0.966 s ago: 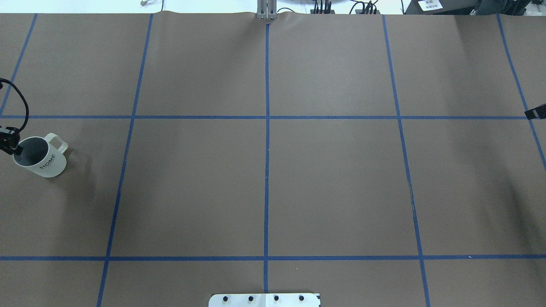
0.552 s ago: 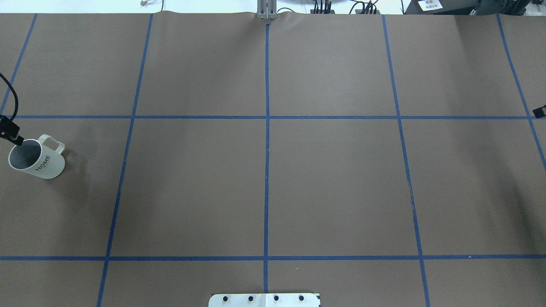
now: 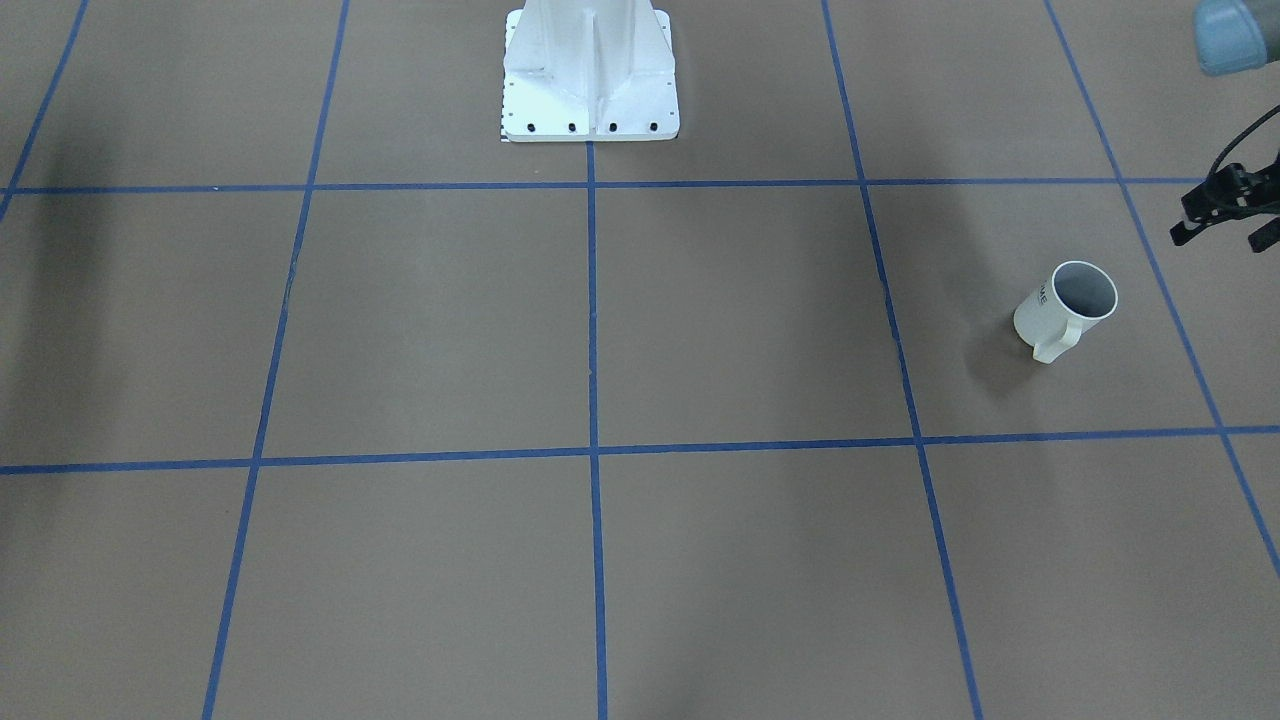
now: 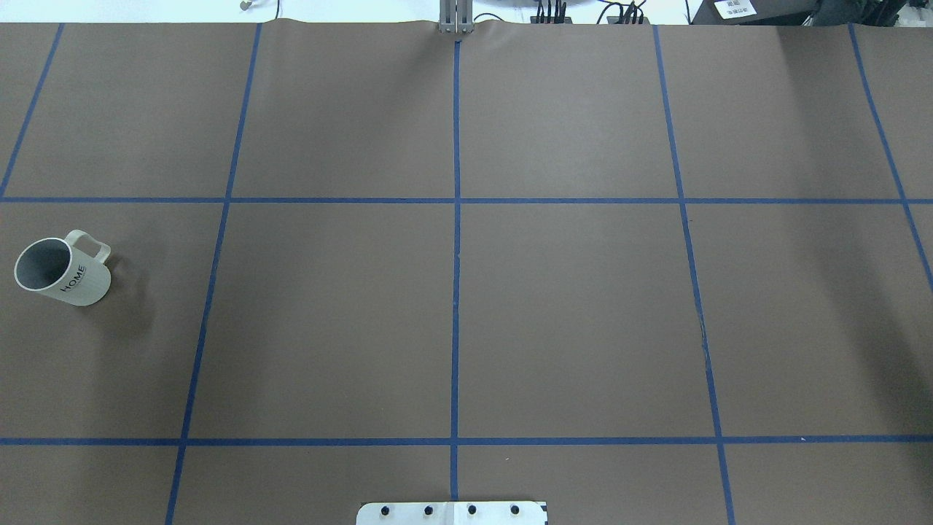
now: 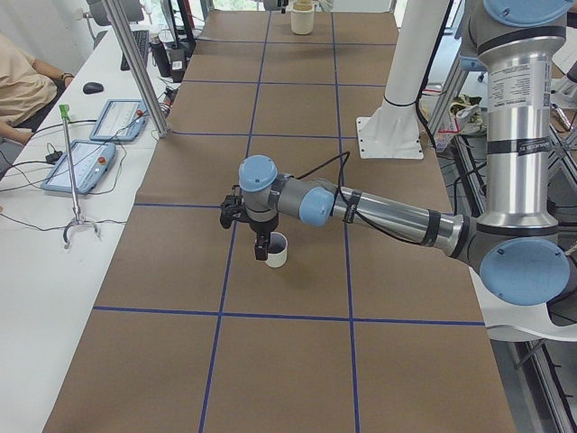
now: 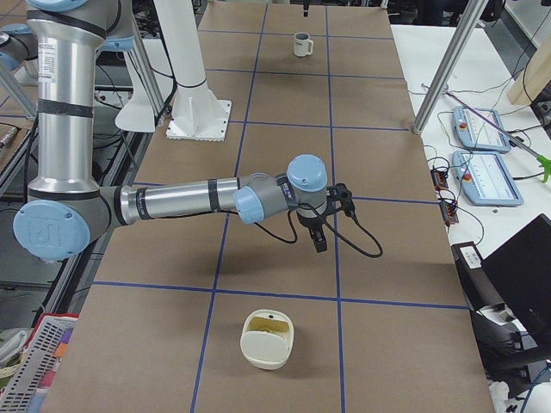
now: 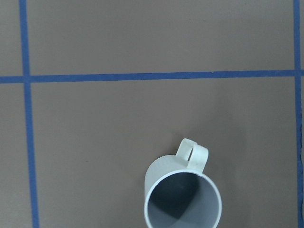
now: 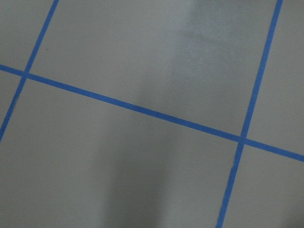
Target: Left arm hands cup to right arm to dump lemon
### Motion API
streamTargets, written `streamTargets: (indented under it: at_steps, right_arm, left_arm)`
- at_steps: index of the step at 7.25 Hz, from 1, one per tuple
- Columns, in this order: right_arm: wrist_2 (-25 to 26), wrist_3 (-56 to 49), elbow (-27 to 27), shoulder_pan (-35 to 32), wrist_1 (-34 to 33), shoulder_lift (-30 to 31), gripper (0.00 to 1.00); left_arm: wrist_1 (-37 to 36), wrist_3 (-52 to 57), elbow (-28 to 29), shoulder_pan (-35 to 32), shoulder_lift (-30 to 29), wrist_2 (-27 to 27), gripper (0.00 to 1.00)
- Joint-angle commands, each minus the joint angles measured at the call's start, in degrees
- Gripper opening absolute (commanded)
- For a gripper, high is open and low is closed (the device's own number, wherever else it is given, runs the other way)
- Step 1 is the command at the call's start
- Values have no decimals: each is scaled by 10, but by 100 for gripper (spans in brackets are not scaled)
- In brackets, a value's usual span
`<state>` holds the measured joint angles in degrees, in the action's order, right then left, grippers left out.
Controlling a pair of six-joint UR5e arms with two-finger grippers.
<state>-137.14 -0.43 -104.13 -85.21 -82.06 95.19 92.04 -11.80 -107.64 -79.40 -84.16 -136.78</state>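
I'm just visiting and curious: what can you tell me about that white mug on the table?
The white mug looks ceramic, with a grey inside, a loop handle turned away from the robot and dark HOME lettering. It stands upright on the brown table, far to the robot's left, seemingly empty; nothing touches it.

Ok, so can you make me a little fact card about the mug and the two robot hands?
cup: upright on the table, handle pointing away from the robot
inside: looks grey and empty from the left wrist view
left gripper: open, near the cup, holding nothing
right gripper: far from the cup, open
table: brown, with blue tape lines
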Motion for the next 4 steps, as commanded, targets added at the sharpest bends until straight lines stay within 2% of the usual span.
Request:
streamTargets:
  at_steps: [1, 3, 4]
  right_arm:
    - [-1, -68, -4, -44, -82, 0, 100]
    - [2, -67, -5, -58, -108, 9, 100]
    - [-1, -65, -5, -58, -108, 10, 100]
  left_arm:
    - [-52, 70, 16, -49, 9, -1, 100]
    - [-52, 61, 16, -54, 26, 0, 100]
    - [-52, 61, 18, -56, 53, -1, 100]
